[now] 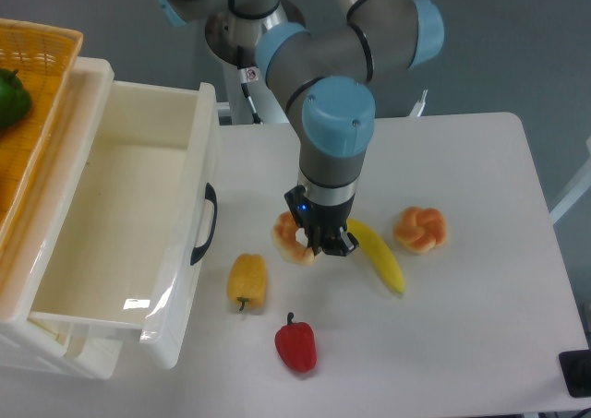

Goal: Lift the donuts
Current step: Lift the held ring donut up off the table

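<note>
A grey-and-blue robot arm's black two-finger gripper [314, 240] holds the tan-orange ring donut with pale cream glaze [289, 239] above the white table [480, 326], its jaws closed on the ring's right-hand edge so that most of the donut hangs out to the left of the fingers. The donut appears clear of the tabletop, tilted rather than flat, which suggests the grasp takes one side of the ring rather than spanning it; a pinch of that kind is judged secure enough for a light toy but liable to let it swing.

Just right of the gripper lies a yellow plastic banana [377, 256], and beyond it a round orange-and-cream bun-like toy [420, 229]. Below and to the left, a stubby yellow toy pepper [247, 281] and a red toy pepper [295, 342] rest on the table, well apart from the held donut.

At left, a white plastic drawer [194, 215] with a black handle [208, 224] stands pulled open, and a woven yellow basket [42, 86] holding a green item [9, 97] sits at the top corner. With the donut off the surface, the pick looks essentially made; what remains, by this view, is only to carry it steadily.
</note>
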You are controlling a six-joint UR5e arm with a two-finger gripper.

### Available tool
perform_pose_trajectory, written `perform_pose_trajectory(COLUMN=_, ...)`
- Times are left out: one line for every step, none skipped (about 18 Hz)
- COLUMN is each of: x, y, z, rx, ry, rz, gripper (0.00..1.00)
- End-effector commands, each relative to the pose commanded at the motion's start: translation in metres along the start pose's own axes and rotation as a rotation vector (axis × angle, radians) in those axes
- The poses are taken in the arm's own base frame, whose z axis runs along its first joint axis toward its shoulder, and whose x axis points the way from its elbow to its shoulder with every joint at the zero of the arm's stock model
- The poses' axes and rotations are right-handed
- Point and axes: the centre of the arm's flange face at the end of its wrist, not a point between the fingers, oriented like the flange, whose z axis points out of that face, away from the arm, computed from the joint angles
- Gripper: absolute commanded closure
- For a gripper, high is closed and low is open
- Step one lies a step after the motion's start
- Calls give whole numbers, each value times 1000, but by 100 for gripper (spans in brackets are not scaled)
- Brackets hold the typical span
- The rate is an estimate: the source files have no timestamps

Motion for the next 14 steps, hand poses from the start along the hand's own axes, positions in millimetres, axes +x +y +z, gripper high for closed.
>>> perform_pose_trajectory(x=0, y=0, z=-1, rx=2, ry=-1, rz=0, gripper=100)
perform_pose_trajectory(x=0, y=0, z=1, rx=1, ry=0, rz=0, gripper=100)
perform_pose_trajectory(x=0, y=0, z=1, rx=1, ry=0, rz=-2, gripper=100)
perform_pose_trajectory(x=0, y=0, z=0, rx=3, ry=-1, rz=-1, gripper=100)
perform_pose_trajectory(x=0, y=-1, z=0, rx=4, ry=-2, rz=-1, gripper=100)
perform_pose_trajectory(x=1, y=-2, z=0, rx=6, ry=-3, rz=-1, gripper=100)
perform_pose_trajectory(x=0, y=-2, z=0, rx=6, ry=-5, rz=-3, gripper=100)
perform_pose_trajectory(x=0, y=-1, z=-1, rx=6, ry=-5, rz=-6, gripper=100)
perform_pose_trajectory(x=-1, y=0, z=-2, rx=6, ry=-6, rz=-7, gripper=100)
perform_pose_trajectory(x=-1, y=0, z=-2, rx=6, ry=-6, rz=-10, gripper=100)
perform_pose_trajectory(x=-1, y=0, z=-2, rx=8, ry=-6, rz=-12, gripper=100)
perform_pose_trajectory(x=-1, y=-1, z=-2, rx=14, ry=-6, rz=-11, gripper=100)
perform_pose_trajectory(x=-2, y=-1, z=-5, rx=21, ry=-9, rz=-14, gripper=100)
perform_pose_trajectory(x=-1, y=-1, z=-5, rx=24, ry=-9, rz=-14, gripper=100)
